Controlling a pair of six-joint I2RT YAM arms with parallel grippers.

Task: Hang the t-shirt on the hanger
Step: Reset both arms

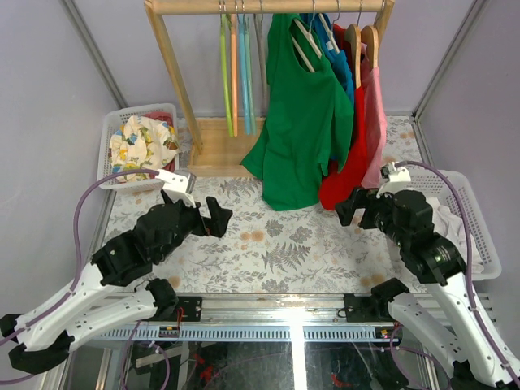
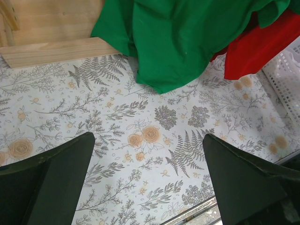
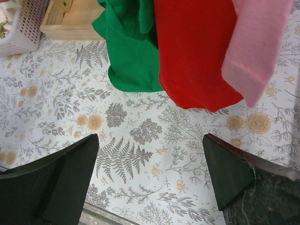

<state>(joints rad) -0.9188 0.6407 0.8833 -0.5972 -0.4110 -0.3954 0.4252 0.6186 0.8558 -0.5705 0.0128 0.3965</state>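
Left gripper point(image 2: 149, 138) and right gripper point(image 3: 150, 138) gape empty; the t-shirt point(image 2: 187, 42) beyond their fingers point(image 2: 51, 187) looks limp and light, best pinched at its hem.

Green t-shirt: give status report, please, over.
Left claw open, empty. Right claw open, empty. Green t-shirt hangs on beige hanger at rack. Red garment touching it.

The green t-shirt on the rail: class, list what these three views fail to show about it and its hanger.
- Top view: the hanger, its arm ends covered by the shoulders of the t-shirt.
- Both wrist views: the t-shirt's upper part, cut off by the top edge.
- Top view: the blue garment, mostly behind the t-shirt.
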